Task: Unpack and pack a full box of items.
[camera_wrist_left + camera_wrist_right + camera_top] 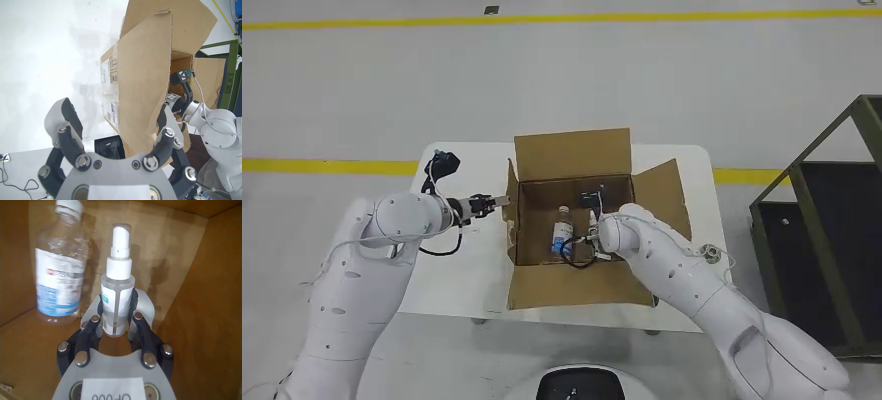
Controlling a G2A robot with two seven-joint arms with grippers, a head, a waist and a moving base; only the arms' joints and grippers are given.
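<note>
While right gripper (117, 303) clamps spray bottle (118, 283), left gripper (115, 117) straddles flap (143, 75).

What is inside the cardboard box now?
Inside the cardboard box: a clear white-capped bottle and a spray bottle gripped by the right claw. The right arm covers part of the floor.

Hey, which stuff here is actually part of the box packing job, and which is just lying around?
Job: cardboard box; spray bottle, held in the right claw; clear bottle inside the box; left claw, open at the box's side flap.
Lying about: green rack beside the table; yellow floor lines.
</note>
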